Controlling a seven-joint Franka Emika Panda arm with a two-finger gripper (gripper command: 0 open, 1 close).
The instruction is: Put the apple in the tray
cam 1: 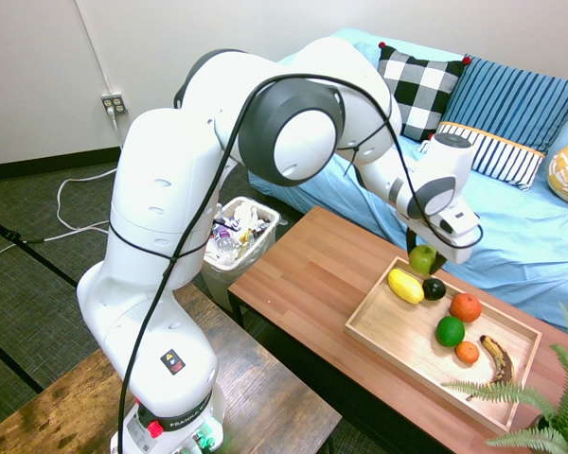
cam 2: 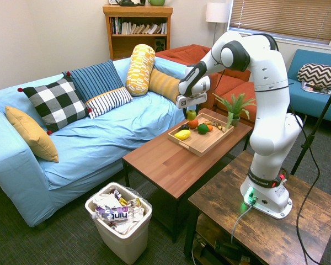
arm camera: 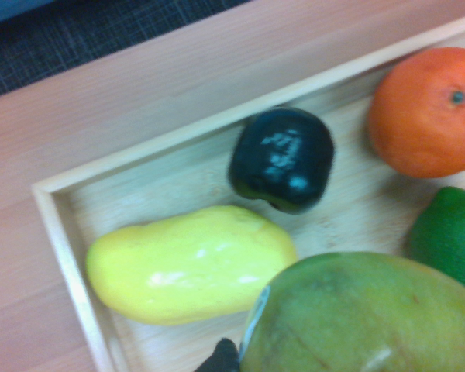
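Apple gripped and lifted clear of the bench, it hangs above the tray, over the part with the yellow fruit and black fruit; lowering and release remain. The gripper, closed on the apple, points down above the tray, the arm stretched out toward it.

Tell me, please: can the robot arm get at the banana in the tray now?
Probably not yet: its tool already holds the apple, though nothing seems to cover the banana.
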